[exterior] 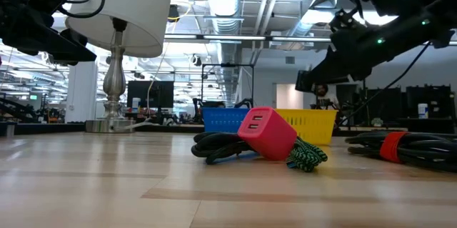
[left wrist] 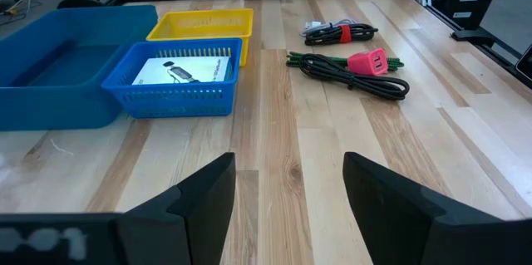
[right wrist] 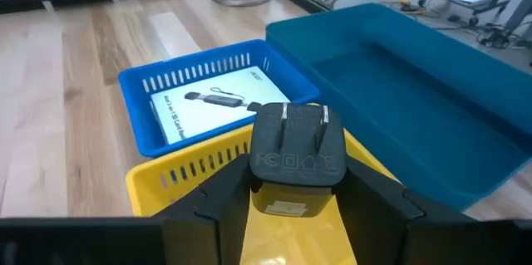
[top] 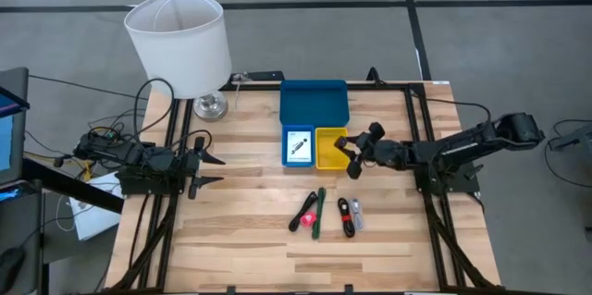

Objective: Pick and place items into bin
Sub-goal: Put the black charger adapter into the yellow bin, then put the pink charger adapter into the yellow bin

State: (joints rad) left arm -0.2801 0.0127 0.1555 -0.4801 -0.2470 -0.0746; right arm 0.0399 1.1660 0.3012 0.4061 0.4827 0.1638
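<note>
black plug (right wrist: 298, 157) held between right gripper (right wrist: 298, 207) fingers, over yellow tray (right wrist: 191, 184). white card (right wrist: 212, 103) already in small blue tray (right wrist: 141, 103). pink charger (left wrist: 366, 61) and cables (left wrist: 337, 32) wait on table (left wrist: 283, 157). left gripper (left wrist: 287, 194) partly open, empty, off at table's left side.

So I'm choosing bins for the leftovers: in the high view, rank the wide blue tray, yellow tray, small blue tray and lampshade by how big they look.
1. Lampshade, though it stands nearer the camera.
2. Wide blue tray.
3. Small blue tray and yellow tray: they look alike, no ranking.
</note>
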